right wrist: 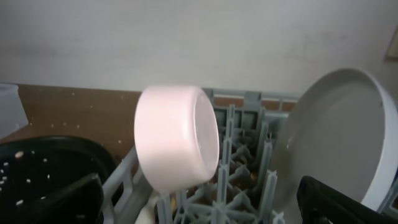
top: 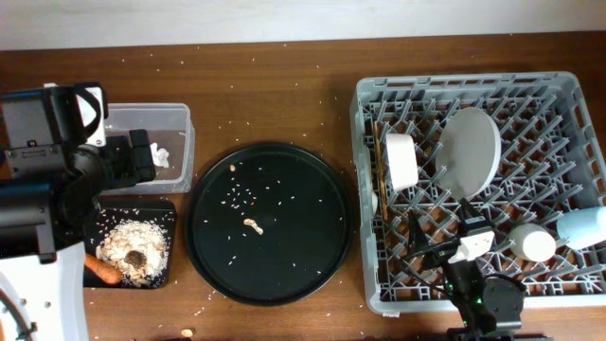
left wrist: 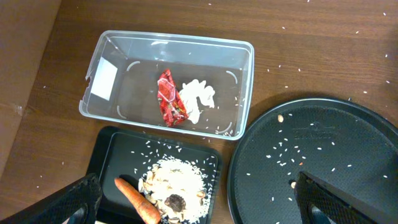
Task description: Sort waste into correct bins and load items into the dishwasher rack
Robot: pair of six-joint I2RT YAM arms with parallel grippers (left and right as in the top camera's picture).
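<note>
The clear tub holds the red wrapper and the white tissue. The shallow black tray below it holds rice scraps and the carrot. My left gripper hangs open and empty above these two bins. The dishwasher rack holds the white bowl on its side, the grey plate, the white cup, the light-blue cup and chopsticks. My right gripper is open and empty at the rack's front, facing the bowl and the plate.
The large round black tray lies in the middle with a few rice grains on it. Loose grains are scattered over the wooden table. A wall runs along the far edge.
</note>
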